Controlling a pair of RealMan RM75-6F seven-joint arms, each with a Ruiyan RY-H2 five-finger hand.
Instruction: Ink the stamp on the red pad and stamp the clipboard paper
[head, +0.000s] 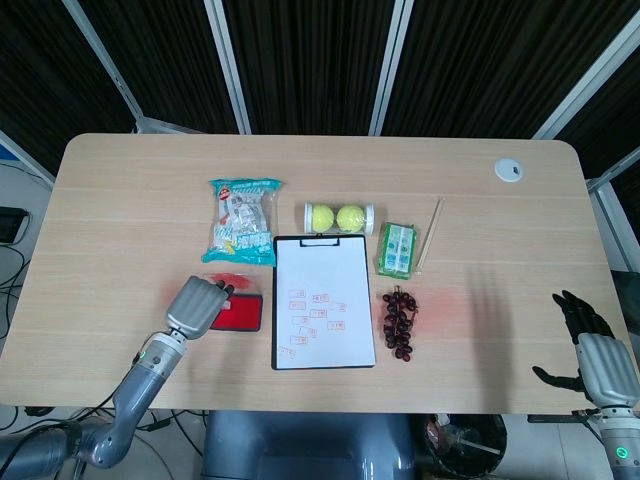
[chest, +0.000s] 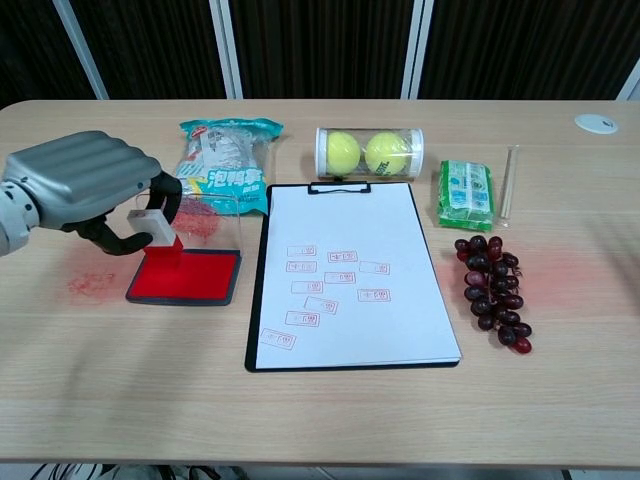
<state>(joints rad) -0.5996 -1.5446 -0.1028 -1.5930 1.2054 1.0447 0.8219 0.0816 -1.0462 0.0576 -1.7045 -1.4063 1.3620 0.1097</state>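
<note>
My left hand (head: 197, 305) (chest: 90, 190) grips the stamp (chest: 157, 232), a white block with a red base, between thumb and curled fingers. The stamp hangs over the left end of the red ink pad (chest: 185, 275) (head: 240, 312); I cannot tell whether it touches the ink. The pad's clear lid (chest: 205, 215) stands upright behind it. The clipboard (head: 323, 302) (chest: 350, 275) lies just right of the pad, and its white paper bears several red stamp marks. In the head view the hand hides most of the stamp. My right hand (head: 590, 345) hangs off the table's right front corner, fingers spread and holding nothing.
A snack bag (chest: 222, 165) and a tube of tennis balls (chest: 370, 152) lie behind the clipboard, a green packet (chest: 466, 194) and a thin stick (chest: 508, 183) right of it. Dark grapes (chest: 492, 290) sit to its right. A red ink smudge (chest: 92, 284) marks the table left of the pad.
</note>
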